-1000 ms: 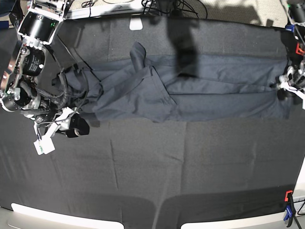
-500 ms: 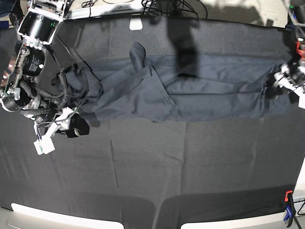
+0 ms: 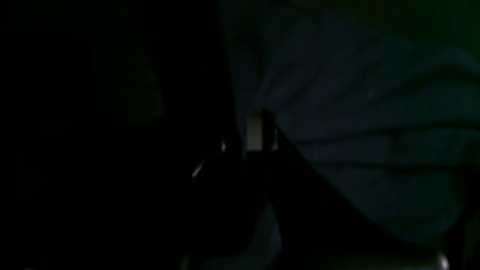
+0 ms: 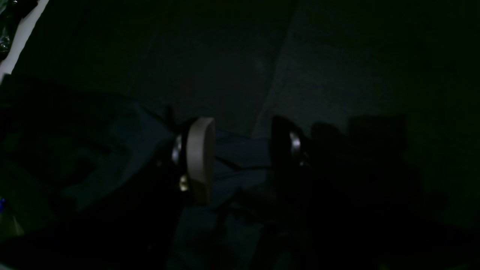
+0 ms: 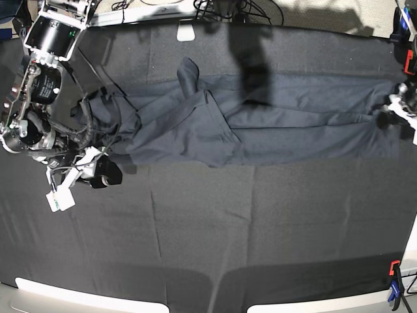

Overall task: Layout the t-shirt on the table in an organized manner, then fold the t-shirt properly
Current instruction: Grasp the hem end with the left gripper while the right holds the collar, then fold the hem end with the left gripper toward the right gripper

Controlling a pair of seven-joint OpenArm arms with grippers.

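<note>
Base view: the t-shirt point(image 5: 260, 117) is lying stretched into a long band across the upper half of the table point(image 5: 208, 222), running from the left side of the frame to the right edge. One sleeve is poking up towards the top of the frame, left of centre, and the cloth is bunching into folds at the left end. The left gripper point(image 5: 397, 107) is sitting at the right edge of the frame, right at the shirt's end; from here I cannot tell how its jaws are standing or whether cloth is between them. The right gripper point(image 5: 98, 166) is resting at the left of the frame, at the bunched end of the shirt, beside the arm's pale tag point(image 5: 60, 200). An orange-and-blue clamp point(image 5: 394, 283) is gripping the table's lower right corner.

Left wrist view: very dark. The t-shirt point(image 3: 356, 123) is filling the right half in soft ridges that run towards the left gripper point(image 3: 258, 131) at the centre, where the jaws are looking narrow, and I am seeing only one pale sliver there. Whether they are pinching cloth I cannot tell.

Right wrist view: also dark. The right gripper point(image 4: 243, 150) is standing wide, one pale finger point(image 4: 200, 157) on the left, the dark one on the right, with a fold of the t-shirt point(image 4: 123, 157) lying in the gap between them, not clamped.
</note>
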